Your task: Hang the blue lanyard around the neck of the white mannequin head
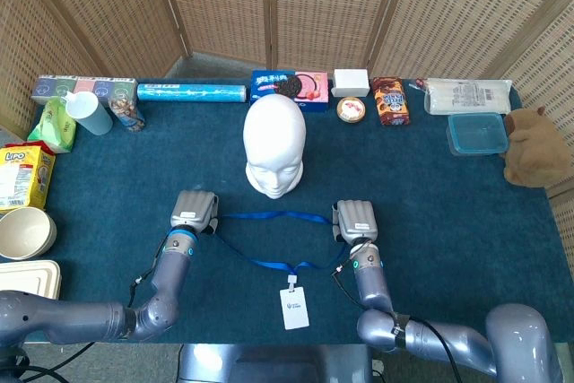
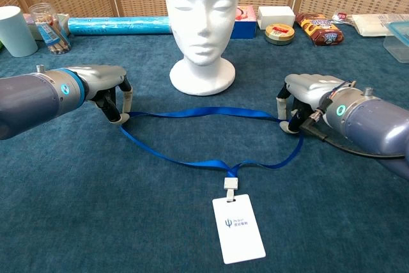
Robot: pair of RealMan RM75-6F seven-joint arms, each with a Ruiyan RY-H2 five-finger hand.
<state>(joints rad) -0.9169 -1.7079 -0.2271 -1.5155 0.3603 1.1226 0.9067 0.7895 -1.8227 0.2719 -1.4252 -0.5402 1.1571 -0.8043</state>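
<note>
We have the blue lanyard (image 2: 211,113) lying as an open loop on the table, at six o'clock from the white mannequin head (image 2: 202,20). Our left hand (image 2: 102,87) pinches its nine o'clock end, our right hand (image 2: 307,97) its three o'clock end. The ribbon looks light and limp, its badge (image 2: 238,228) likely to dangle, so we hold the loop spread.

Both views are bright and evenly lit by soft, diffuse light, with no harsh glare. Shadows are faint: a soft one lies beneath the white mannequin head (image 2: 202,17) on the surface (image 2: 96,190). Focus is sharp throughout, and straight lines bend slightly towards the frame edges in the head view.
</note>
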